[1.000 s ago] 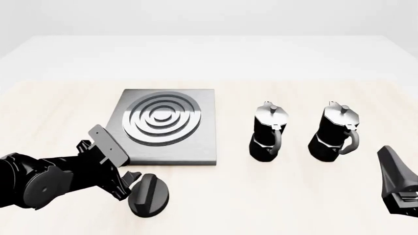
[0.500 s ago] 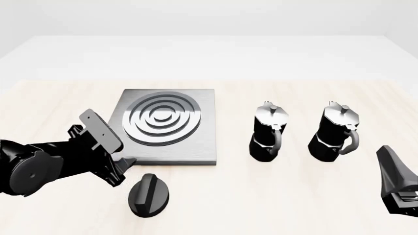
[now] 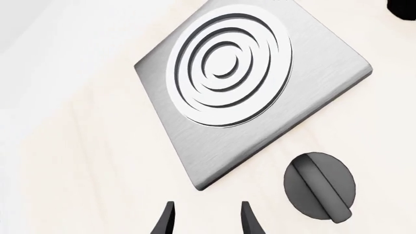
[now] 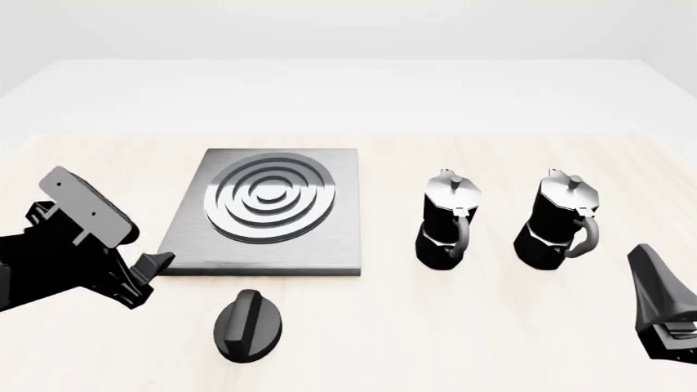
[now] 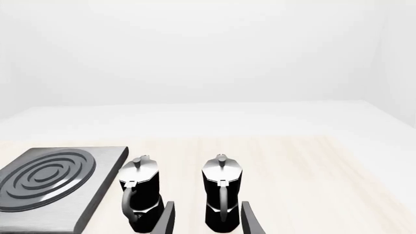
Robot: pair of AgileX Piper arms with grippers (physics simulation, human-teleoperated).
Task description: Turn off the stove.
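The stove's grey square plate with raised silver rings lies left of centre on the table. Its separate round black knob with a ridge sits just in front of the plate, nearer me. My left gripper hangs open to the left of the knob, apart from it, with nothing between its fingers. In the left wrist view the open left gripper points at bare table beside the plate's corner, with the knob off to one side. My right gripper stays at the front right, open.
Two black-and-silver moka pots stand upright to the right of the plate, side by side; the right wrist view shows both. Pale wooden tabletop surrounds everything.
My left gripper has drawn back to the left, away from the knob it was against a second ago. The knob stays where it was. The right arm has not moved.
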